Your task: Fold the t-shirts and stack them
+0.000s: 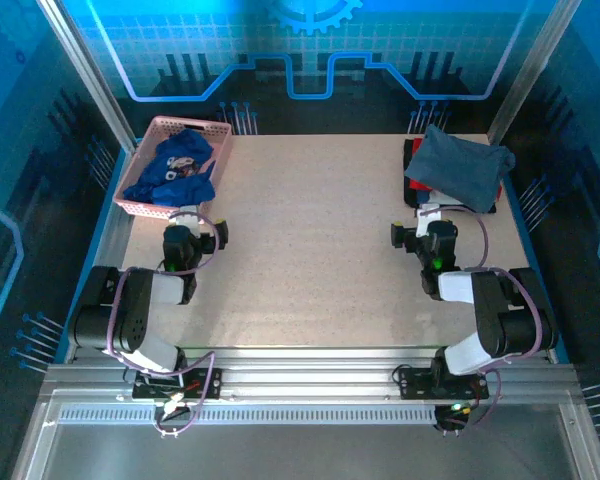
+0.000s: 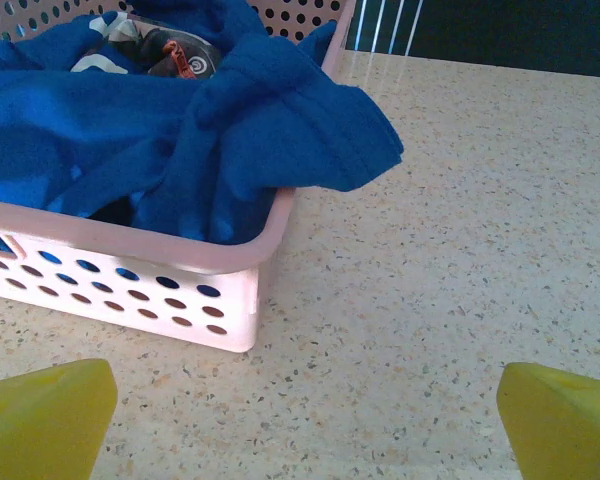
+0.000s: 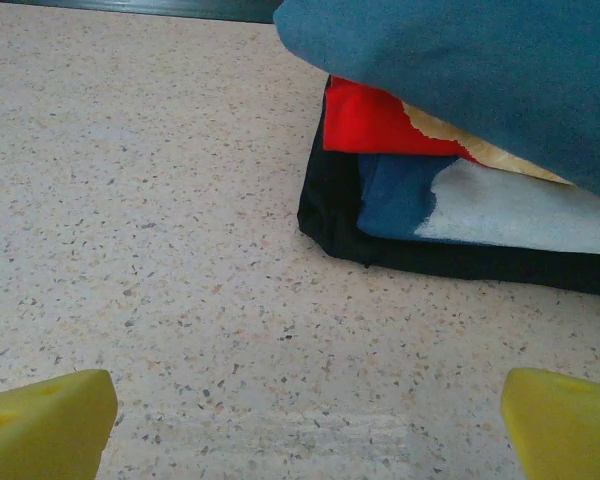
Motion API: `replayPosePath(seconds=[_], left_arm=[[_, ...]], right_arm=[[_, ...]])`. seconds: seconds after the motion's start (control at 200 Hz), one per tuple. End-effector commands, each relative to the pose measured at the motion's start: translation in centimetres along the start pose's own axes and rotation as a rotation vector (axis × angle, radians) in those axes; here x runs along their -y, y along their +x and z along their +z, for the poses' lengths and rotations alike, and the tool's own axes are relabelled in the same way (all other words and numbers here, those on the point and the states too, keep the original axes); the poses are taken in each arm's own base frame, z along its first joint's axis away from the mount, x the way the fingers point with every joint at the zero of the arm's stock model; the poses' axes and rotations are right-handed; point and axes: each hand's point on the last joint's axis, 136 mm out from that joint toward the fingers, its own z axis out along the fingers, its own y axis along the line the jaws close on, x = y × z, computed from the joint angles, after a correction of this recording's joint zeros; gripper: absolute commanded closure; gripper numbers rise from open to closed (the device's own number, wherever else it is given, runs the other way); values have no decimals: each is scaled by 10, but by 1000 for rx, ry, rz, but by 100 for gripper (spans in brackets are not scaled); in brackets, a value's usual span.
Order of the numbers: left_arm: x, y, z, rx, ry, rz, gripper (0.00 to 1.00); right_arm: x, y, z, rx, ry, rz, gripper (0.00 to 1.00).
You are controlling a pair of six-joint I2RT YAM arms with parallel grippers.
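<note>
Left claw (image 2: 300, 425) is hanging spread, empty, beside the pink basket (image 2: 130, 270) holding the crumpled royal-blue t-shirt (image 2: 180, 130). Right claw (image 3: 305, 425) is hanging spread near the grey-blue t-shirt (image 3: 460, 70) topping a folded stack (image 3: 332, 225).

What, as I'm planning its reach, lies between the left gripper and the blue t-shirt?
Bare table, then the pink basket wall holding that blue t-shirt; left wrist view.

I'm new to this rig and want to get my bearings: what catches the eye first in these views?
A crumpled royal-blue t-shirt spills over the rim of the pink basket at the far left corner of the table. At the far right, a slate grey-blue t-shirt lies draped over a folded pile showing red and black layers. The left tool and right tool are open, each facing its own side's cloth.
</note>
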Motion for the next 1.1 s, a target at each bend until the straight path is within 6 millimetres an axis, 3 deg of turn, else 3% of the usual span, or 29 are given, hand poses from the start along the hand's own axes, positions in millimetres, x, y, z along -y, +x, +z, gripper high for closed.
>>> replayPosePath(seconds=[0.0,0.735,0.795,0.87,0.965,1.096], left_arm=[[-1,-6,2,19,-12,23,1],[0,-6,2,20,-10,24,1],[5,-17,-1,13,8,37,1],[7,-47,-13,-38,-21,31,1],[15,-88,-39,-49,-9,-13,1],[27,-132,-82,-50,23,-103,1]], right_arm=[[-3,-8,-2,33,-4,10,0],[-3,-8,-2,33,-5,13,0],[-3,-18,-3,19,-11,4,0],[-7,-38,-12,-34,-32,-16,0],[-14,-64,-38,-19,-81,13,0],[-28,-78,-73,-154,-147,82,0]])
